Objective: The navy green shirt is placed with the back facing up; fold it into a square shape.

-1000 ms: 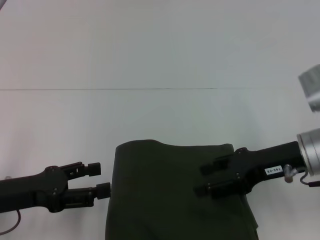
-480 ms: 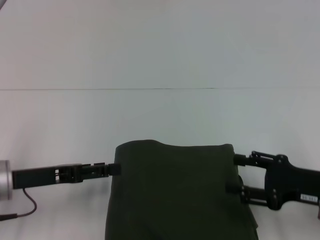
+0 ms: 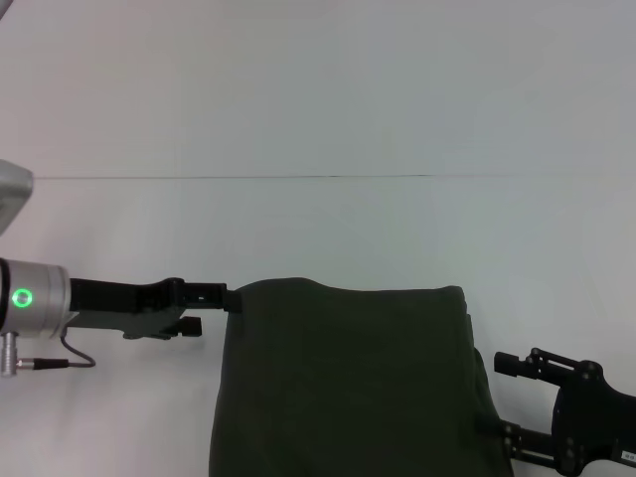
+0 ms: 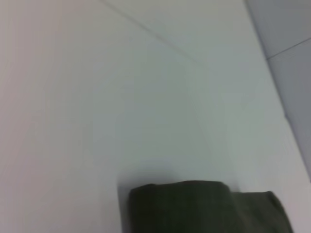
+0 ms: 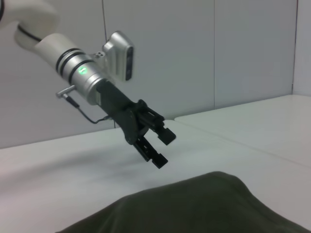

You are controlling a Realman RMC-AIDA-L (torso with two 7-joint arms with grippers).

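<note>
**Both arms clear of the folded shirt**

Head view: the navy green shirt lies on the white bench, already a compact rectangle with its plain side up. The left gripper hangs by the shirt's far left corner, jaws apart, nothing between them. The right gripper sits off the shirt's right edge, jaws spread and empty, probably drawn aside to leave the fold undisturbed.

Left wrist view: only the shirt's folded corner shows on bare bench; the jaws are out of sight.

Right wrist view: across the shirt's raised hump, the left gripper tilts down toward the cloth, jaws parted, seemingly just off the fabric.
</note>
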